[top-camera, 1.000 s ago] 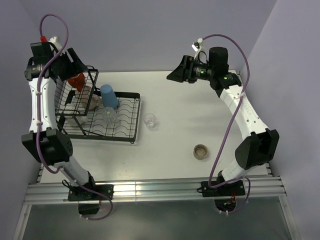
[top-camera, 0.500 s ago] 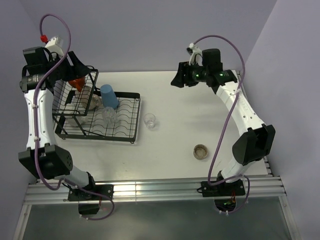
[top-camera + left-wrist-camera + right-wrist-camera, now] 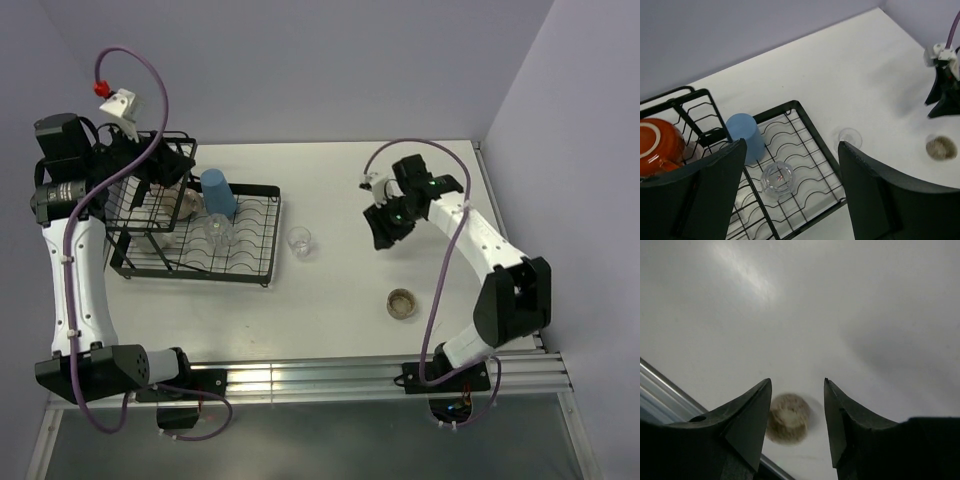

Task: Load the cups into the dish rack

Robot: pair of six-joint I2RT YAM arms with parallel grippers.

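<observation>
- Left gripper is held parted over the dish rack, upper left.
- Right gripper is spread, empty; the low brownish cup (lower centre-right, well off the rack's edge) is framed between its tips.

Our left arm rises from its base on our left side, the white link standing almost straight up and the wrist bent over at the top, far back and to the left. Our left tool hangs high and tilts downward, its two dark fingers spread wide with nothing between them. Our right arm climbs from its base on our right, elbow pushed outward, then folds back inward toward the middle. Our right tool points down, fingertips parted with a clear gap, gripping nothing.
</observation>
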